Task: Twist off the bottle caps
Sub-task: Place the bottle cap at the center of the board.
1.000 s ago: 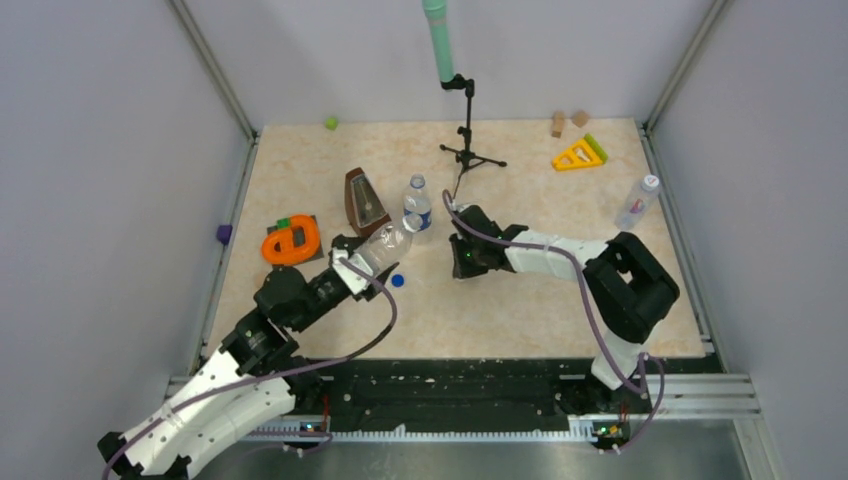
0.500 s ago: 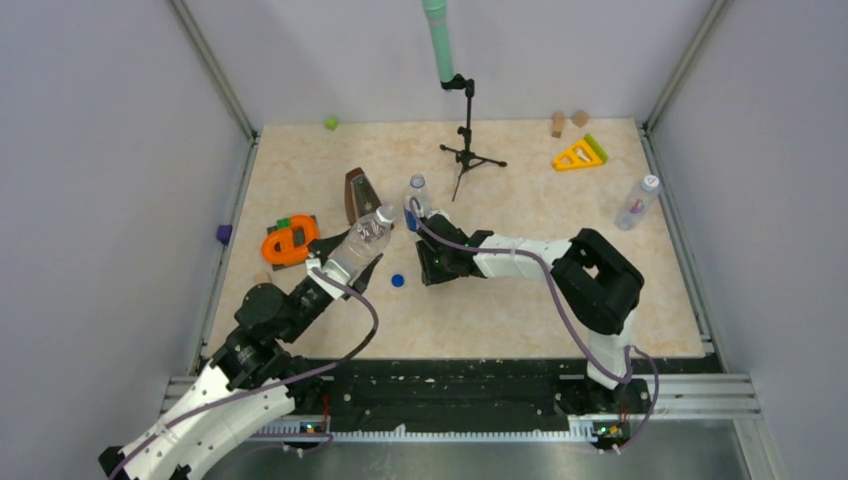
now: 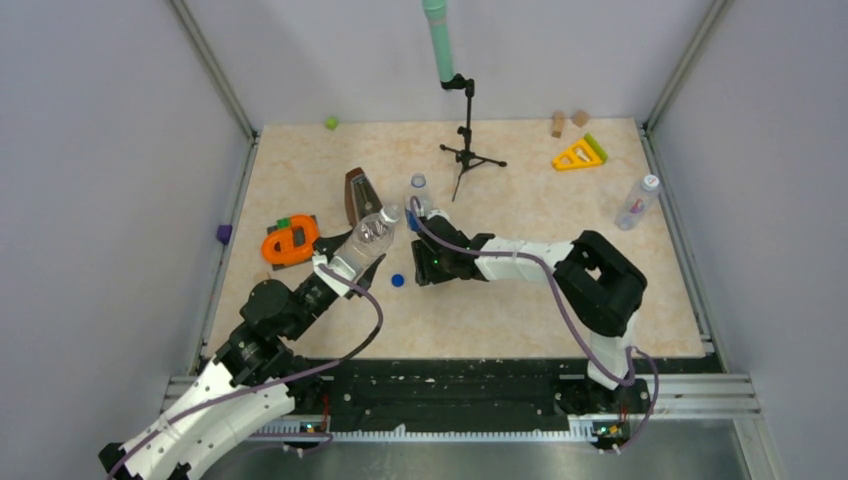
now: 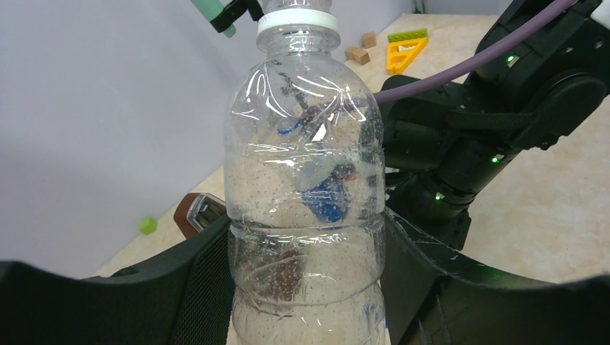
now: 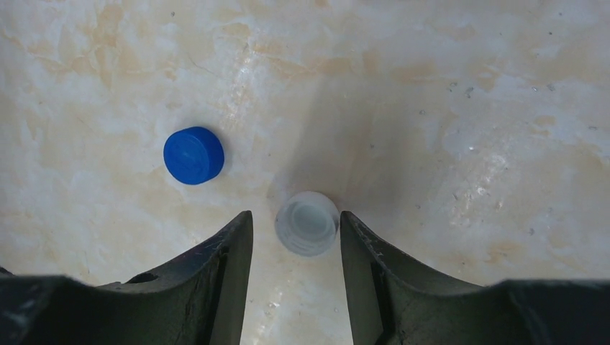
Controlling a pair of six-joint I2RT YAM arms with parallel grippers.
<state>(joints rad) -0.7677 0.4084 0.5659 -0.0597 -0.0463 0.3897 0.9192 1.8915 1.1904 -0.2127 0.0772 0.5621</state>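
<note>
Lying on the desk (image 5: 467, 86) between the spread fingers (image 5: 223, 287) of the right tool (image 5: 295, 219), a white cap (image 5: 308, 223) is noted beside the blue cap (image 5: 193, 154), the bottle (image 4: 306, 180) being clamped in the left tool (image 4: 308, 287); set-down is judged finished, so a straight lift clear is needed.

Held bottle (image 4: 306, 201): clear thin plast., glossy, strong glints seen; small droplets noted on the wall. White band (image 4: 298, 21) at its neck: opaque plast., smooth. Blue cap (image 5: 193, 154): opaque plast., smooth top, semi-matt. White cap (image 5: 308, 223): translucent milky plast. Tabletop (image 5: 446, 93): beige marbled surf., smooth, low sheen, fine specks seen. Right-gripper fingers (image 5: 219, 280): black plast., matt, faintly scuffed. Left-gripper pads (image 4: 205, 287): black, fine mesh-like texture noted. Cable (image 4: 460, 68): purple sheath, glossy. Arm housings (image 4: 547, 93): black, satin finish. Blocks (image 3: 557, 123) at far edge: taken as bare wood, matt. Front rail (image 3: 690, 385): metal, dull grey.
</note>
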